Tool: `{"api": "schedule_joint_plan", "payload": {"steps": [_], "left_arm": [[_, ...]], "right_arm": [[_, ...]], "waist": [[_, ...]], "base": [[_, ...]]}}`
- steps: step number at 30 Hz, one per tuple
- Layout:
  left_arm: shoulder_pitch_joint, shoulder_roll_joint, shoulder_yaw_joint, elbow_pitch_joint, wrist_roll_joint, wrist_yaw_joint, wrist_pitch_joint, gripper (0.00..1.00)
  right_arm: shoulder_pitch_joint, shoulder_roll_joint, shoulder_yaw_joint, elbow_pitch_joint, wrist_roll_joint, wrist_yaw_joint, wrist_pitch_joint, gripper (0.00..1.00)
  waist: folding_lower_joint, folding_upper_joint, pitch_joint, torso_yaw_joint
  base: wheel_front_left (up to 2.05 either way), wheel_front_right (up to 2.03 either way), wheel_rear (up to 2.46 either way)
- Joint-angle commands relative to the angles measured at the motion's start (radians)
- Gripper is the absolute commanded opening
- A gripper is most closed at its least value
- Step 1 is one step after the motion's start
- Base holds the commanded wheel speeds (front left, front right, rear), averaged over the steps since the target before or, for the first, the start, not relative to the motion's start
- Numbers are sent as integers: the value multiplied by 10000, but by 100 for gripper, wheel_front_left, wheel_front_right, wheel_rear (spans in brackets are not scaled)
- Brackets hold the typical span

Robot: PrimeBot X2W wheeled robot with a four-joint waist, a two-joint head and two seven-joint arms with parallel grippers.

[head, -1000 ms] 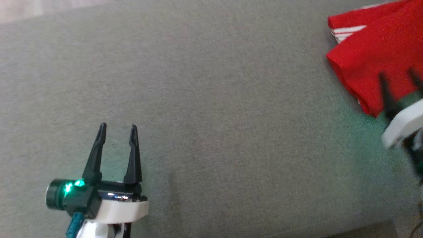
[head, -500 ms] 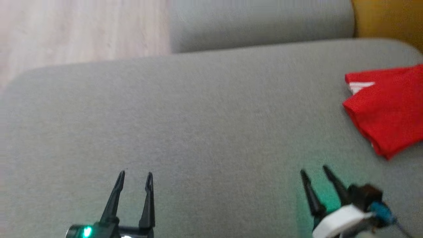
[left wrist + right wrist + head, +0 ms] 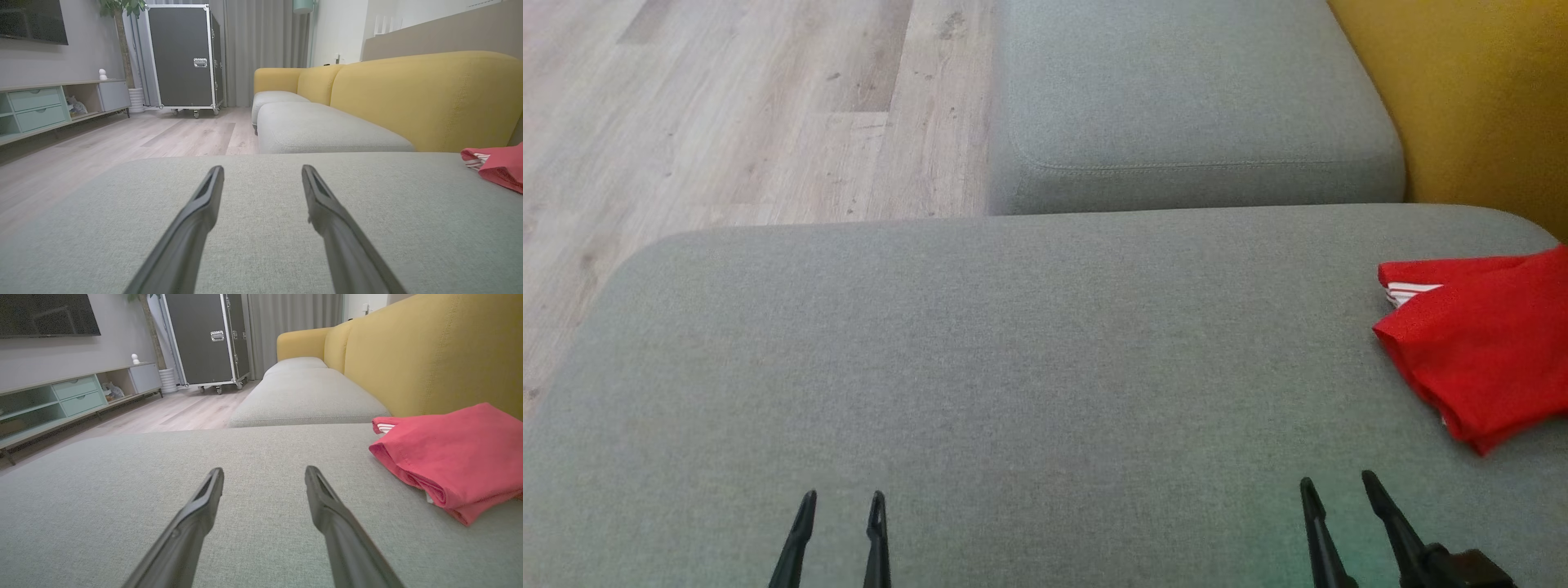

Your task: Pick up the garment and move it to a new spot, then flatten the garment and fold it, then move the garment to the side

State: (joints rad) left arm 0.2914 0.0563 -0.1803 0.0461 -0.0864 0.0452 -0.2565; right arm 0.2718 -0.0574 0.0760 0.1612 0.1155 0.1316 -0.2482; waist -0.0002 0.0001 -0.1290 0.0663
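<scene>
Judging the fold finished, red garment [image 3: 1478,359] lying at the sofa cushion's [image 3: 1013,367] right edge: left claw [image 3: 843,495] and right claw [image 3: 1337,477] both released, empty, so any retreat should stay level and clear of the cloth.

Garment [image 3: 1478,351], red, folded: one.
Grippers: two. These are the left gripper [image 3: 842,496] and the right gripper [image 3: 1338,480], each with two dark fingers [image 3: 196,216], so four fingers in all.
Grey seat cushions [image 3: 327,134]: three in a row, counted in the left wrist view.
Black wheeled case [image 3: 184,57]: one.
Television [image 3: 32,20]: one.
Potted plant [image 3: 122,24]: one.
Low cabinet [image 3: 112,94]: one, with two pale green drawers [image 3: 34,99] to be seen.
Small white figure [image 3: 103,74] on the cabinet top: one.
Curtain [image 3: 265,41]: one stretch.
</scene>
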Motion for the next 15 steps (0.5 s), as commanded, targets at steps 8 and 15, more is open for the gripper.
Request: {"api": "schedule_joint_plan", "payload": {"steps": [8,15], "left_arm": [[-361,-61,494,-258,150,127,-53,100],[124,0,176,624,64,72,4,0]], "right_arm": [[-324,57,-4,-528,-7,-9,-134,100],[120,132,-166,285,30,-2,19,0]], "waist": [[2,-1,-71,-95],[3,-1,-63,-104]], "base": [[0,0,0],[0,0,0]]}}
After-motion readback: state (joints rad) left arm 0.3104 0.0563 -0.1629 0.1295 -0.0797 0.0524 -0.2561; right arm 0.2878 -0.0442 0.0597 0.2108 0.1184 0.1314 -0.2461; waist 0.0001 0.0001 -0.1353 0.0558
